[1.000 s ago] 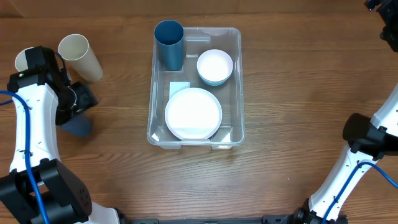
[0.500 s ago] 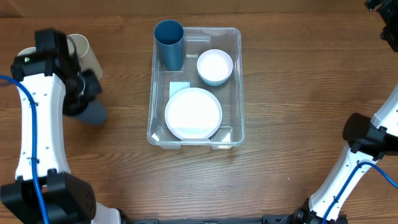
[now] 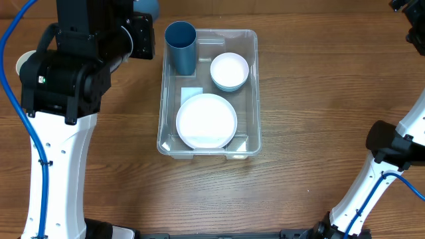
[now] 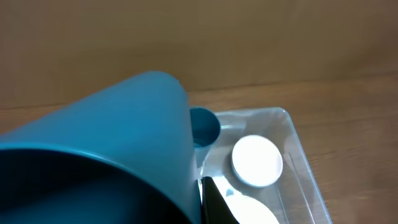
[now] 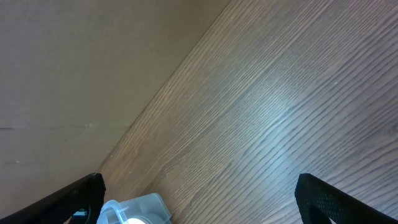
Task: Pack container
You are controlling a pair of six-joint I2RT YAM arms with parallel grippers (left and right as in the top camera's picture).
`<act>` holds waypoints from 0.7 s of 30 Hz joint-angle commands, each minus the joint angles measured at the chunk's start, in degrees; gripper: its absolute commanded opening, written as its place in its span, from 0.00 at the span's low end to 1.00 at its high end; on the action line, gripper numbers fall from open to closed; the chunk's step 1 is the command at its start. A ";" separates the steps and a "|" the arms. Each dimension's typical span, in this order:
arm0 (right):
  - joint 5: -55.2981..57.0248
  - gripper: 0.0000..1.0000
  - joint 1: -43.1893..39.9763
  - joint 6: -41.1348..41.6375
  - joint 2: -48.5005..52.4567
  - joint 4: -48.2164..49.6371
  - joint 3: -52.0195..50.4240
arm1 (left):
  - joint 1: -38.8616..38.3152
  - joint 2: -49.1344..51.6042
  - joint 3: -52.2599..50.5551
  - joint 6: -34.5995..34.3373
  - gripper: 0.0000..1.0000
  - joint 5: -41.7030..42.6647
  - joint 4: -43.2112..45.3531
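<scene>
Clear plastic container (image 3: 255,99) sits mid-table, long axis near to far. It has rounded corners, a lipped rim and a white label on the floor. Looks light but thin-walled. I'd expect the sides to flex and the smooth plastic to be slick, so take it by the rim lip on both long sides, not the bare wall. It's loaded, so contents could slide if tipped.

Inside: blue tumbler (image 3: 180,48) upright in the far-left corner, white bowl (image 3: 229,70) far right, white plate (image 3: 206,120) flat at the near end. All hard, glossy, round.

Left gripper (image 3: 145,14) pinches another blue cup (image 4: 112,143), held off the table just left of that far-left corner. Right gripper (image 5: 199,202) is spread wide over bare wood table (image 5: 280,93), far right, well apart from the container. What looks like a cream cup (image 3: 22,63) is at left, mostly hidden by the arm.
</scene>
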 commanded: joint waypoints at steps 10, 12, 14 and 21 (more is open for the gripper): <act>0.11 1.00 0.04 0.24 -0.90 0.15 0.15 | -6.54 14.71 1.29 3.08 0.04 -1.51 5.29; 0.11 1.00 0.04 0.24 -0.90 0.15 0.15 | -6.88 15.87 1.27 3.08 0.04 -2.64 6.12; 0.11 1.00 0.04 0.24 -0.90 0.15 0.15 | -6.88 16.28 1.27 3.08 0.04 -2.64 5.90; 0.11 1.00 0.04 0.24 -0.90 0.15 0.15 | -6.88 16.85 1.22 2.99 0.04 -2.60 2.58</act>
